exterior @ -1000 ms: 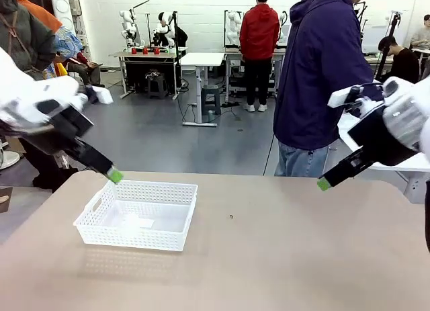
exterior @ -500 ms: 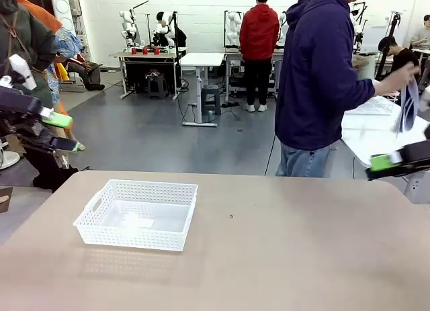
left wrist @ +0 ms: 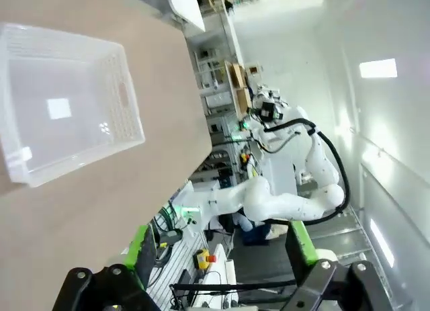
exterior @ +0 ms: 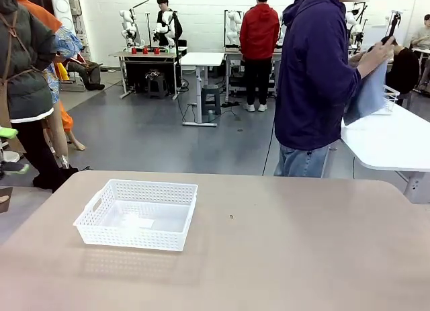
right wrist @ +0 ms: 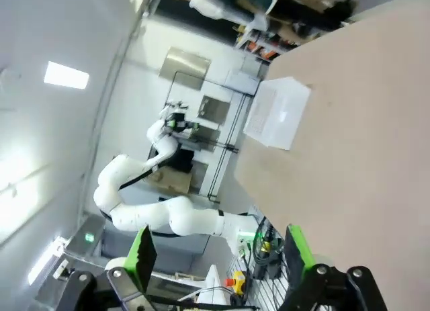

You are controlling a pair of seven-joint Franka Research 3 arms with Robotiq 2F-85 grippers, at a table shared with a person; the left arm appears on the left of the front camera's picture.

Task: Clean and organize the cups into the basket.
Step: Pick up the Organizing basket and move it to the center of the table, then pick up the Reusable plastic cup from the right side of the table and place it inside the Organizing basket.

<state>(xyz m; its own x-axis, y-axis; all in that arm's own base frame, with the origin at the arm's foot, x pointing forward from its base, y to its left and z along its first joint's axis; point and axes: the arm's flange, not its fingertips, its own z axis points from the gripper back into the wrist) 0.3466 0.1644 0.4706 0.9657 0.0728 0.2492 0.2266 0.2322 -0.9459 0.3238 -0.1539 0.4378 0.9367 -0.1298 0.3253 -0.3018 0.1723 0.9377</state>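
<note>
Since a second ago both my arms have pulled back off the table point(exterior: 302, 250). The left gripper point(left wrist: 218, 247) and right gripper point(right wrist: 219, 252) are raised, fingers apart, holding nothing. I judge this a reset, with cup handling not yet begun.

The basket point(exterior: 138, 236) lies at the lower left of the front frame and holds no cup. In the left wrist view it is upper left, well apart from my fingers. In the right wrist view it is upper middle, farther off.

The person point(exterior: 316, 82), upper right, holds a blue cloth point(exterior: 366, 96).
</note>
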